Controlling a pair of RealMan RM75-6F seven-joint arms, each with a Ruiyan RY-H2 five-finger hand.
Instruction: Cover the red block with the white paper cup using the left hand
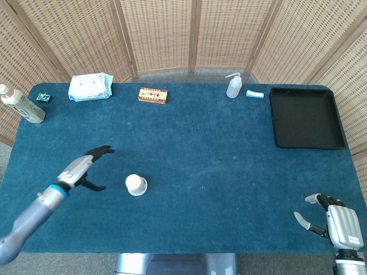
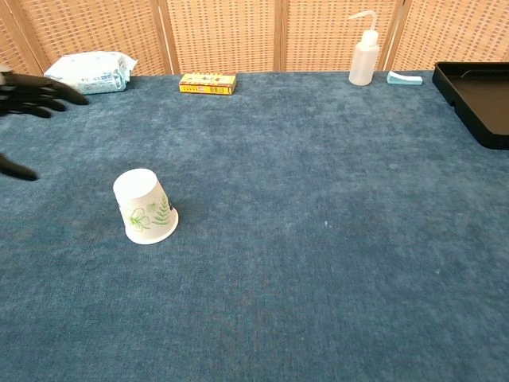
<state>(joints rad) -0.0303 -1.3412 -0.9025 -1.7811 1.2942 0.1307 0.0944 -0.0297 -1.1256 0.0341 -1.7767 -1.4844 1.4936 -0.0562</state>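
The white paper cup [image 1: 136, 185] [image 2: 144, 206] with a green leaf print stands upside down on the blue cloth, alone. No red block shows in either view. My left hand [image 1: 85, 168] [image 2: 30, 94] is off to the cup's left, apart from it, fingers spread and holding nothing; only its fingers show at the chest view's left edge. My right hand [image 1: 332, 220] hovers over the table's near right corner, fingers apart and empty, and it is outside the chest view.
Along the far edge lie a tissue pack [image 1: 90, 87], a small yellow box [image 1: 152, 95], a squeeze bottle [image 1: 233, 86] and a pale eraser-like piece [image 1: 255, 94]. A black tray [image 1: 306, 117] sits at far right. A bottle [image 1: 20, 105] stands at far left.
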